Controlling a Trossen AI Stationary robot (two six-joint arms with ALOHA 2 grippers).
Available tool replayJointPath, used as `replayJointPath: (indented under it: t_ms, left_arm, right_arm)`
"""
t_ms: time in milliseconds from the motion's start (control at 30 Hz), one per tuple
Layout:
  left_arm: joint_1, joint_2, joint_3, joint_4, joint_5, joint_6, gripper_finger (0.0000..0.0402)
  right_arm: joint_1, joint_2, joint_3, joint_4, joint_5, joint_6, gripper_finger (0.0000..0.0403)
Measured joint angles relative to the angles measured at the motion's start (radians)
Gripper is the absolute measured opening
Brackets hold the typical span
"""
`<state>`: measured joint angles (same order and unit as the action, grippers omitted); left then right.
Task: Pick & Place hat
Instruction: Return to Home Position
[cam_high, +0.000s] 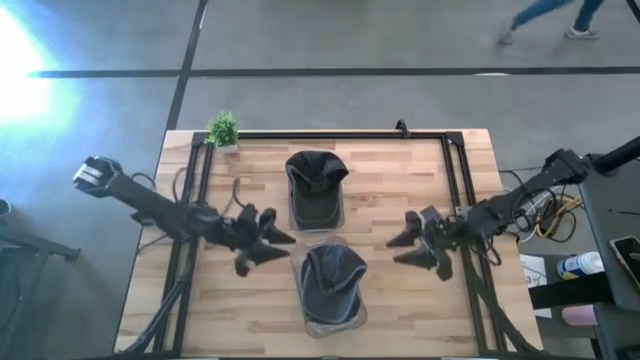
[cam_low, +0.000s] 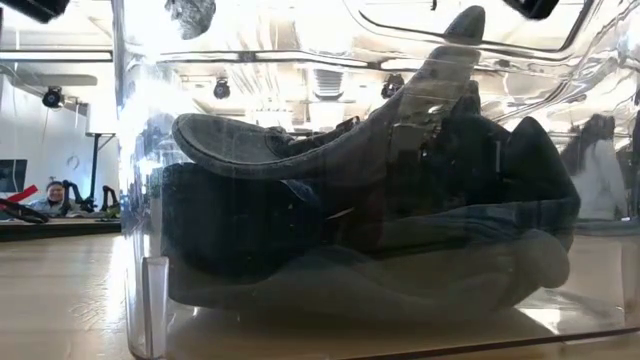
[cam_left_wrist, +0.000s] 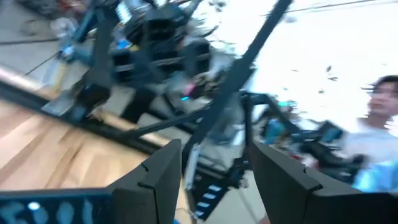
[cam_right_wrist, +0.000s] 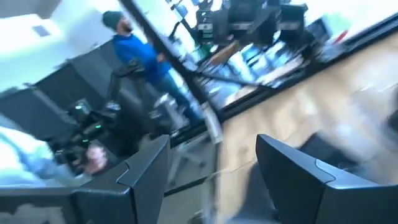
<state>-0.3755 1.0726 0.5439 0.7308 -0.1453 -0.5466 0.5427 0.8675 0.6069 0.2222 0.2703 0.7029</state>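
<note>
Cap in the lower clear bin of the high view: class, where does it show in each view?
High view: cap low centre, in its bin.
Low view: cap fills the picture, inside the bin.
Left wrist view: not in it.
Right wrist view: too blurred to tell.
Shared landmark: the wooden table.

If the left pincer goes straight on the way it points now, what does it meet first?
Probably the right arm. The open left pincer aims past the bottom bin; the right arm is ahead at about the same height, so that comes first. Depth is unclear.
</note>
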Motion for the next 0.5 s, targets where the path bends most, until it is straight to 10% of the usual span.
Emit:
replayJointPath:
  t_ms: [500]
  left_arm:
    - [0.171,-0.626,-0.261,-0.429,0.128,-0.031,0.0185]
  right_arm:
    - [-0.137,-0.232,-0.134,-0.066,0.182,-0.087,0.0233]
